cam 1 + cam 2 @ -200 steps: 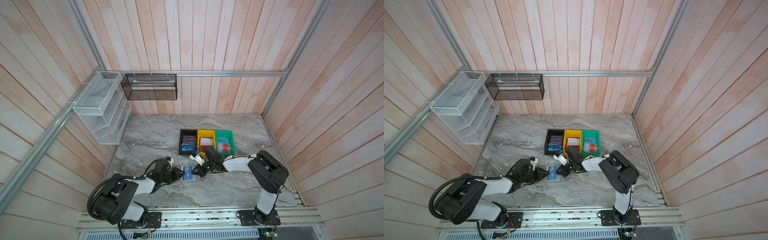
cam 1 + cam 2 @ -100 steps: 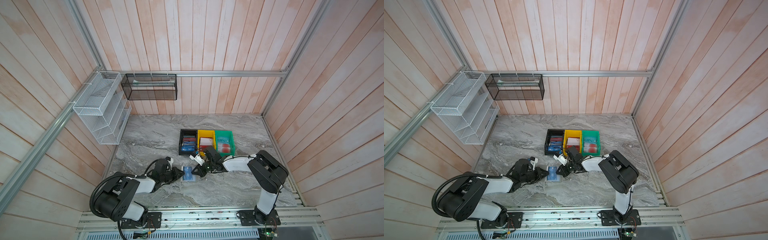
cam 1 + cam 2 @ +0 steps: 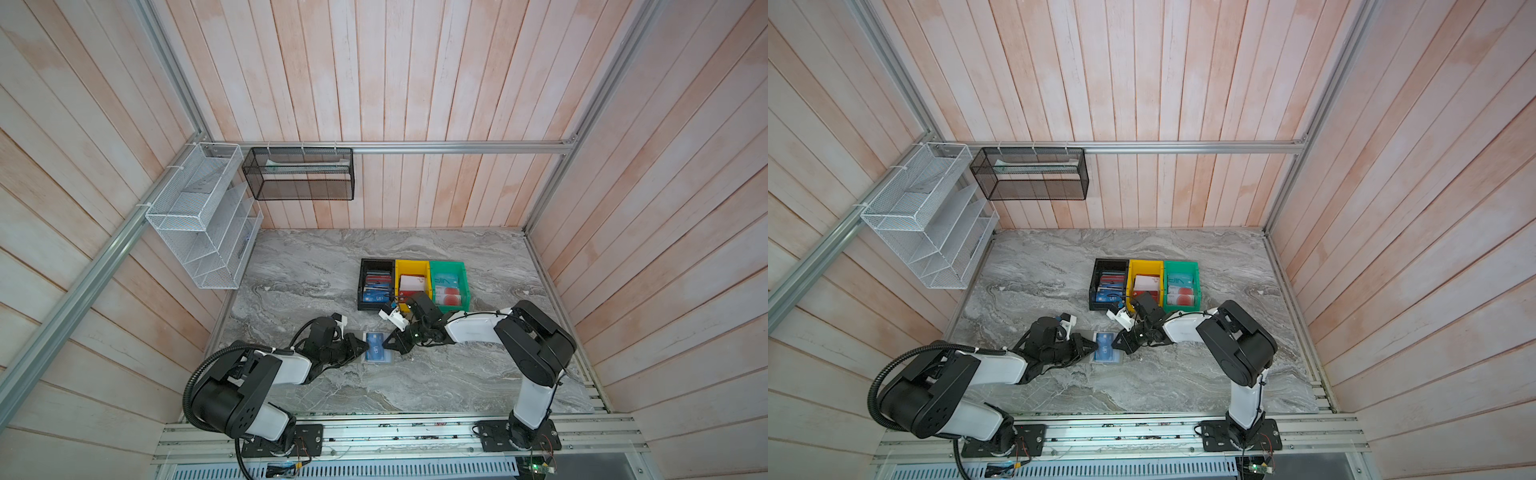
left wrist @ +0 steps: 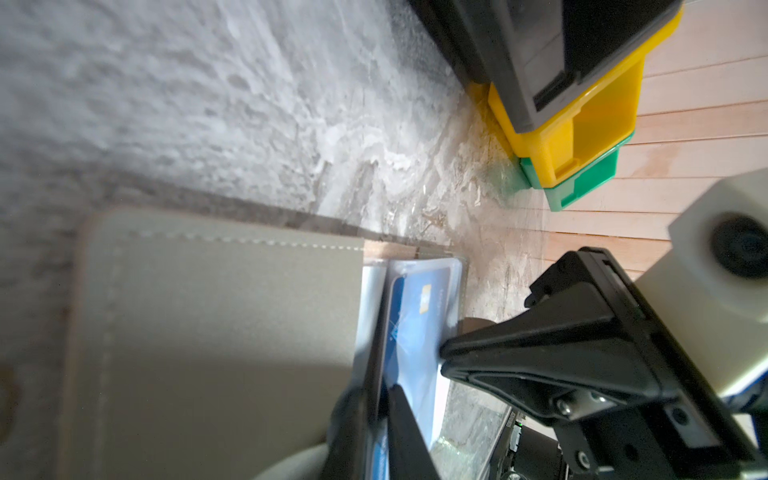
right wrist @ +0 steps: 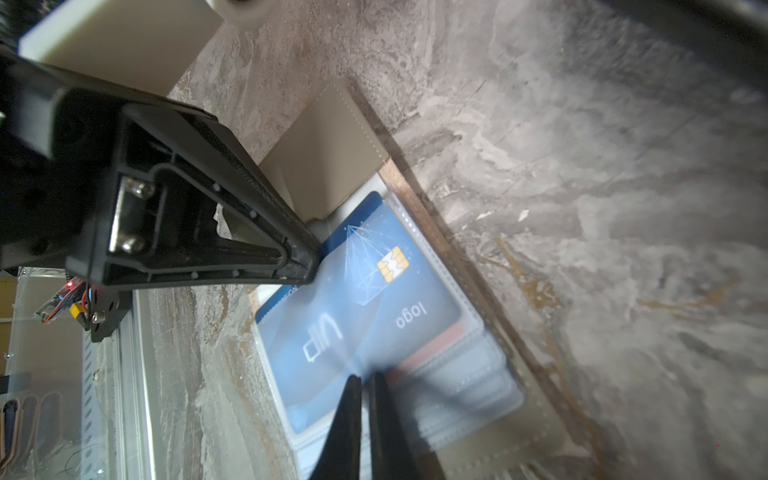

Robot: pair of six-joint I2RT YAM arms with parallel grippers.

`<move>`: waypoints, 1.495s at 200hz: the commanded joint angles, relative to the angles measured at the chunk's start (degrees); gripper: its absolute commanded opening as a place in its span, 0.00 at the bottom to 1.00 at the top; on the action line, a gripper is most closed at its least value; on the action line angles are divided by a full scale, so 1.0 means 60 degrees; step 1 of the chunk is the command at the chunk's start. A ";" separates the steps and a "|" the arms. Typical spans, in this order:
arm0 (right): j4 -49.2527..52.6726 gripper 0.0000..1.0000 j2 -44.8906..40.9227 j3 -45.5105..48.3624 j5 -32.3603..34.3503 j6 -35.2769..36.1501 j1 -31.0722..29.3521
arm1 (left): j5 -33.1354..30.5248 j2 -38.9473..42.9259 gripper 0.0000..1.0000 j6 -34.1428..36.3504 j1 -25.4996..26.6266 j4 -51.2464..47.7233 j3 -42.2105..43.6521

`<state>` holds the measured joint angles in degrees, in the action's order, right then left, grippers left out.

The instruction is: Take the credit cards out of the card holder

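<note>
Left gripper (image 4: 374,399) is almost closed, nipping the edge of the blue VIP card (image 5: 374,316); right gripper (image 5: 365,380) is closed on the clear sleeve (image 5: 465,419) of the card holder (image 4: 208,332), which lies open near the black bin (image 3: 360,286).

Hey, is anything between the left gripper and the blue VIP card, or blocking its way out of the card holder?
Nothing visible. The left gripper pinches the blue VIP card by its bare edge poking out of the clear sleeve. The right gripper pinches that sleeve's far side, clear of the exit.
</note>
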<state>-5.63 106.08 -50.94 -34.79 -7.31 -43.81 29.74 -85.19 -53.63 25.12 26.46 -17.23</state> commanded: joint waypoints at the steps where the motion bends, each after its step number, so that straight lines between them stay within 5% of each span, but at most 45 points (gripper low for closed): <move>1: 0.1045 0.11 0.0630 0.0302 0.0477 0.0058 -0.0105 | -0.0138 -0.0121 0.13 0.0119 -0.0104 -0.0331 -0.0054; 194: 0.1064 0.11 0.0816 0.0286 0.0438 0.0018 -0.0098 | 0.0269 -0.0523 0.13 0.0001 -0.0364 0.0358 0.0126; 299: 0.1089 0.11 0.0864 0.0329 0.0421 -0.0005 -0.0098 | -0.0068 -0.0218 0.00 0.0399 -0.0390 -0.0606 0.0401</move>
<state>-6.07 106.72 -51.05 -36.03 -7.31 -43.51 32.56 -87.59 -53.43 22.83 30.37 -16.84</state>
